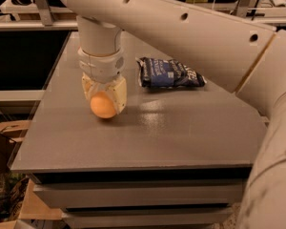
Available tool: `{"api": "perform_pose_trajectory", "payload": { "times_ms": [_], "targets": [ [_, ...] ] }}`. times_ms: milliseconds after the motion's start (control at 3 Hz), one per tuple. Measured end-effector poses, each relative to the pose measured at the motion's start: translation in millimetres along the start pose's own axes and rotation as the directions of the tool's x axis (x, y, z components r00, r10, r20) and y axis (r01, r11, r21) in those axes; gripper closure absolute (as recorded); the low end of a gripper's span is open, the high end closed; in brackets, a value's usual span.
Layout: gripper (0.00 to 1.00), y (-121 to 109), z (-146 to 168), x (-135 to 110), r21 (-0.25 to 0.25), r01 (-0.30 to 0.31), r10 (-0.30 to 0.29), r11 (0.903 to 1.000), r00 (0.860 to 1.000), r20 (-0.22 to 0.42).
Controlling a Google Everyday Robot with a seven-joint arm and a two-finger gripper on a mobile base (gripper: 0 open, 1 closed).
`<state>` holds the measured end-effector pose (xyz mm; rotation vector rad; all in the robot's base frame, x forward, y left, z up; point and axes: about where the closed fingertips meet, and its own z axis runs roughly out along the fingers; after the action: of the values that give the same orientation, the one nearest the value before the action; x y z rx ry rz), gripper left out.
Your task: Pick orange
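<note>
The orange (102, 105) is a round, plain orange fruit on the grey table top (181, 132), left of the middle. My gripper (104, 104) comes straight down on it from the white arm above. Its cream fingers (119, 93) stand on both sides of the orange and are closed against it. The orange rests at the table surface, its upper part hidden by the gripper.
A dark blue snack bag (169, 73) lies flat on the table behind and to the right of the gripper. The white arm crosses the upper right of the view. The table's left edge (40, 109) drops to cardboard boxes (9, 137) on the floor.
</note>
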<state>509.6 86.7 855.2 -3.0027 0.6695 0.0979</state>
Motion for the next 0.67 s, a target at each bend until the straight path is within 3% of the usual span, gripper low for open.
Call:
{"api": "perform_pose_trajectory", "payload": {
  "times_ms": [333,667],
  "targets": [
    [1.0,-5,-13,0,0.018,0.012,-0.012,0.9998,1.0,-0.009],
    [1.0,-9,-28,-1,0.042,0.026,-0.025,0.9988,0.999,-0.023]
  ]
}}
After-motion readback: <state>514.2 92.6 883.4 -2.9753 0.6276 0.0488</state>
